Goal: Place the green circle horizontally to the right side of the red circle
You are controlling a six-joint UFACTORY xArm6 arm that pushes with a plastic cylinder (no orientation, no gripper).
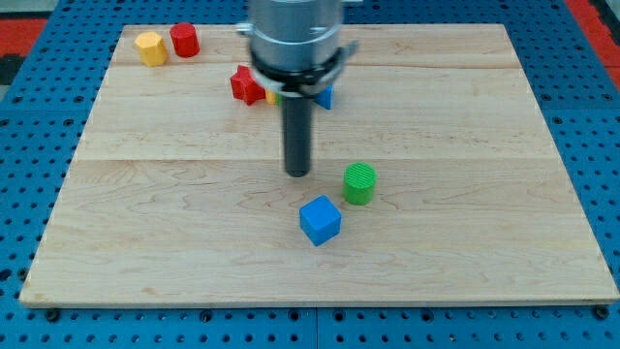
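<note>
The green circle (359,183) stands right of the board's middle. The red circle (184,40) stands near the view's top left, beside a yellow block (150,47). My tip (297,174) rests on the board just left of the green circle, with a small gap between them, and above the blue cube (320,220).
A red star-shaped block (247,85) lies left of the arm's body. Behind the arm a blue block (325,95) and a bit of a yellow block (274,97) show, mostly hidden. The wooden board (484,194) lies on a blue pegboard.
</note>
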